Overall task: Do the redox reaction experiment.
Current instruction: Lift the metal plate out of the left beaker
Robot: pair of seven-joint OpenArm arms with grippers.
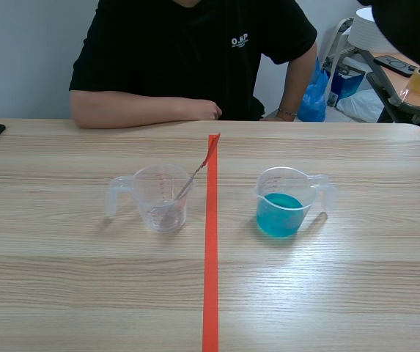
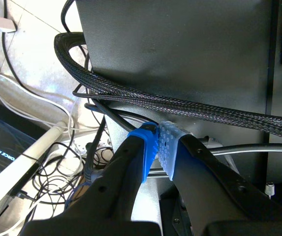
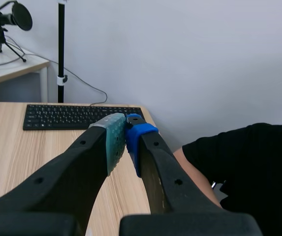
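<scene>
Two clear measuring cups stand on the tabletop, one on each side of the tape line.

Item 1: left cup, count one. Upright, handle pointing left, just left of the tape. It has no coloured liquid in it and holds one thin metal stick, which leans over the rim toward the tape's far end.

Item 2: right cup, count one. Upright, handle pointing right, and well apart from the left cup. Blue liquid fills it to about half.

Item 3: left tool, count one. Its pads are pressed together on nothing. It is off the tabletop and faces dark machine housing and cables.

Item 4: right tool, count one. Its pads are closed together and it is empty. It is held high, aimed across the tabletop's far left part toward the keyboard.

Item 5: person, count one. Seated at the far side, with a forearm resting on the tabletop edge.

Status: the experiment looks unstarted. Neither tool is near a cup, and the stick and the blue liquid are in separate cups.

Next move, as judged: one arm should come down to a cup and spread its tool. It should then take a handle or the stick, so that metal and blue liquid end up in the same cup. Keeping the cup level should avoid a spill.
</scene>
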